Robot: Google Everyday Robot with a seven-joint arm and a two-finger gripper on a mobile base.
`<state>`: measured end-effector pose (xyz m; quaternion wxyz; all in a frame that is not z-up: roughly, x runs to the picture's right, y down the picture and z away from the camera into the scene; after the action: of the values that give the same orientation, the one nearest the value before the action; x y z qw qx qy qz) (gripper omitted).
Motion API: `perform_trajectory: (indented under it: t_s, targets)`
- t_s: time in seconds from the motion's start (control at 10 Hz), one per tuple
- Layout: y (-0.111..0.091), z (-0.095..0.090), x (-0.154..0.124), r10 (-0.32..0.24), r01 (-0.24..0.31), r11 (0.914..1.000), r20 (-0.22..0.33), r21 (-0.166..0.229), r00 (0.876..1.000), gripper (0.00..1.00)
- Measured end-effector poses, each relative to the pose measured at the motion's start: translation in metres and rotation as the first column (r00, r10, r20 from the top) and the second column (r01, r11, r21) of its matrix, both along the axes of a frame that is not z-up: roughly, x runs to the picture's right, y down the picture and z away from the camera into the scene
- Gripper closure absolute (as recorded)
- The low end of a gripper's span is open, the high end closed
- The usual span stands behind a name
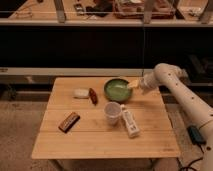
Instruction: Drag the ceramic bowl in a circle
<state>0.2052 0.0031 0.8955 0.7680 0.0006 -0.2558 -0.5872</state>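
Yellow at its tip, the gripper (134,83) on the white arm (176,89) sits at the right rim of the green ceramic bowl (117,90); I cannot tell if it grips the rim. The bowl stands near the back of the wooden table (100,144). A white cup (112,113) is just in front, beside a white box (130,123). A brown bar (69,122) lies front left.

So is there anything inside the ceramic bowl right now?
The ceramic bowl shows only its bare pale green glaze; nothing lies in it. The gripper sits at its right rim and covers that edge, but it does not reach inside.
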Motion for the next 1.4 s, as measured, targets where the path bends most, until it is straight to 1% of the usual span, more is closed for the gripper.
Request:
perform_trajectory:
  t_s: [0.3,0.5,0.6,0.8,0.9,1.1,1.2,1.3,1.4]
  targets:
    - [0.002,0.000,0.000,-0.005,0.005,1.0000,0.004,-0.004,1.000,0.30]
    - [0.011,0.000,0.000,-0.033,0.034,0.9989,0.020,-0.034,0.999,0.30]
    - [0.011,0.004,-0.002,-0.047,0.049,0.9978,0.036,-0.045,0.998,0.30]
    - [0.006,0.019,-0.004,-0.055,0.059,0.9961,0.070,-0.066,0.996,0.30]
    - [0.004,0.024,-0.003,-0.055,0.060,0.9955,0.075,-0.074,0.996,0.30]
    - [0.000,0.039,0.004,-0.058,0.063,0.9933,0.052,-0.097,0.997,0.30]
    - [-0.002,0.045,0.006,-0.055,0.059,0.9928,0.044,-0.104,0.998,0.30]
    - [-0.006,0.052,0.006,-0.036,0.040,0.9929,0.036,-0.112,0.999,0.30]
    - [-0.011,0.059,0.006,0.015,-0.011,0.9929,0.030,-0.118,0.999,0.30]
